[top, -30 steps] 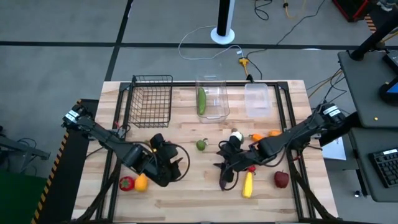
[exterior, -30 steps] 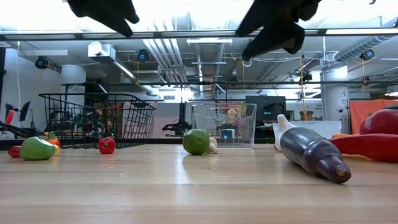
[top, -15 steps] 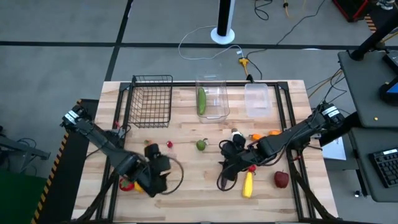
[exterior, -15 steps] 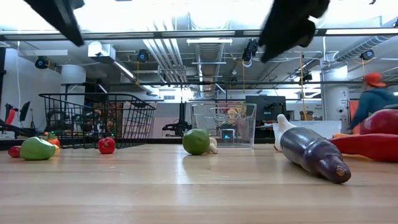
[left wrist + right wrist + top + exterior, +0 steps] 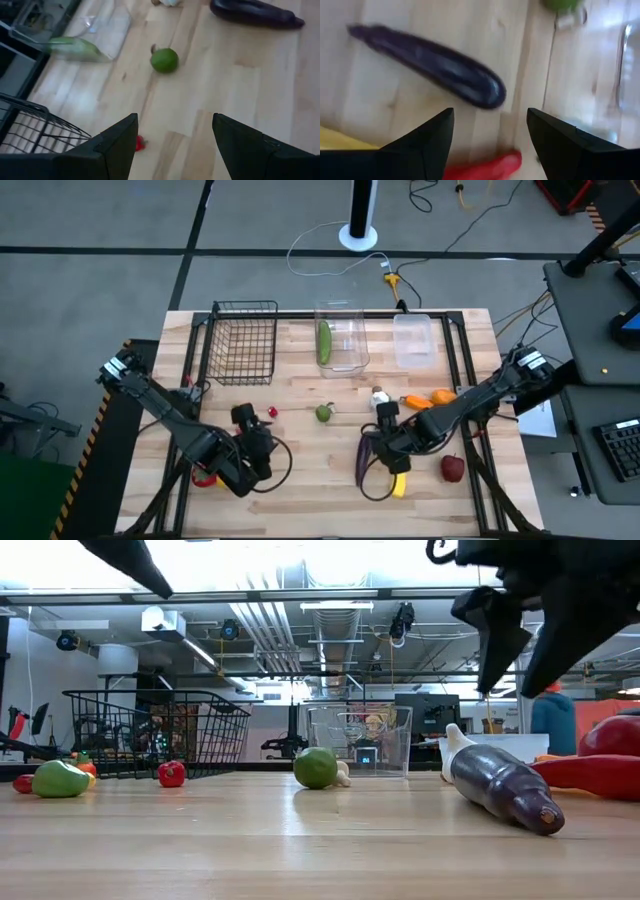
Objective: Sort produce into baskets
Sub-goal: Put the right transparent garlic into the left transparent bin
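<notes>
Lying on the wooden table (image 5: 300, 490), the produce is spread across its middle and front. A purple eggplant (image 5: 364, 463) rests at an angle near the centre, with a yellow pepper (image 5: 397, 484) just beside its front end and a red apple (image 5: 453, 468) farther right. White garlic (image 5: 378, 395) sits behind the eggplant, and an orange pepper (image 5: 430, 397) lies to its right. A green round fruit (image 5: 323, 413) stands alone mid-table, a small red tomato (image 5: 272, 412) to its left. In the low view a green pepper (image 5: 59, 779) lies near the table's left edge.

At the back stand three containers in a row: a black wire basket (image 5: 243, 343) on the left, a taller clear bin (image 5: 342, 336) in the middle holding a green cucumber (image 5: 324, 342), and a shallow clear bin (image 5: 414, 340) on the right.

The right gripper (image 5: 392, 448) hangs above the table just right of the eggplant, its fingers (image 5: 425, 142) spread and holding nothing; the eggplant lies beyond them, untouched. The left gripper (image 5: 250, 452) hovers over the front left of the table, fingers (image 5: 112, 145) likewise parted and empty, pointing toward the green fruit and the tomato.

A person (image 5: 551, 718) stands in the room behind the table.
</notes>
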{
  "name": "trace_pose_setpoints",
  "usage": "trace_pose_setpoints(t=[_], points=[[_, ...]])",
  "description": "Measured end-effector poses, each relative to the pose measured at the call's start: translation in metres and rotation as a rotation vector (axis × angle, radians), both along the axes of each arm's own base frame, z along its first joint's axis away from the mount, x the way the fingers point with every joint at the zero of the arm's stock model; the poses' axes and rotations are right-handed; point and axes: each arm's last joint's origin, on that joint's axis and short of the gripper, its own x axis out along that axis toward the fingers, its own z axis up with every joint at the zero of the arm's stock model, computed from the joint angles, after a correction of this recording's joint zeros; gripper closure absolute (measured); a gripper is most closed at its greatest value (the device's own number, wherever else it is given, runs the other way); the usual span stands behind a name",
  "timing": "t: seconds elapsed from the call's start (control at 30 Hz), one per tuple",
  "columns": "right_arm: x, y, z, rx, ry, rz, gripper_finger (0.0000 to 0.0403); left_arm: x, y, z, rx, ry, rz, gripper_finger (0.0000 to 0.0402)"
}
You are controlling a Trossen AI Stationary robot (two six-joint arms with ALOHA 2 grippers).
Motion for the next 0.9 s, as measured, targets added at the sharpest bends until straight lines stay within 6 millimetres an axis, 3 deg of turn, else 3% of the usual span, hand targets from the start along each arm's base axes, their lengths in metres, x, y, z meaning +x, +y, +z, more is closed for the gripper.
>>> trace_pose_setpoints(t=[0.4, 0.53, 0.73, 0.9], points=[[0.013, 0.005, 0.001, -0.115, -0.035, 0.146, 0.0158, 0.001, 0.002, 0.002, 0.079, -0.049, 0.019, 0.0162], [0.020, 0.001, 0.009, -0.115, -0.001, -0.008, 0.0158, 0.001, 0.003, 0.003, 0.100, -0.070, 0.031, 0.0162], [0.027, -0.026, 0.026, -0.073, 0.067, -0.332, 0.0158, 0.001, 0.005, 0.004, 0.162, -0.078, 0.024, 0.0162], [0.027, -0.043, 0.037, -0.020, 0.091, -0.383, 0.0153, 0.001, 0.005, 0.004, 0.152, -0.082, 0.034, 0.0162]])
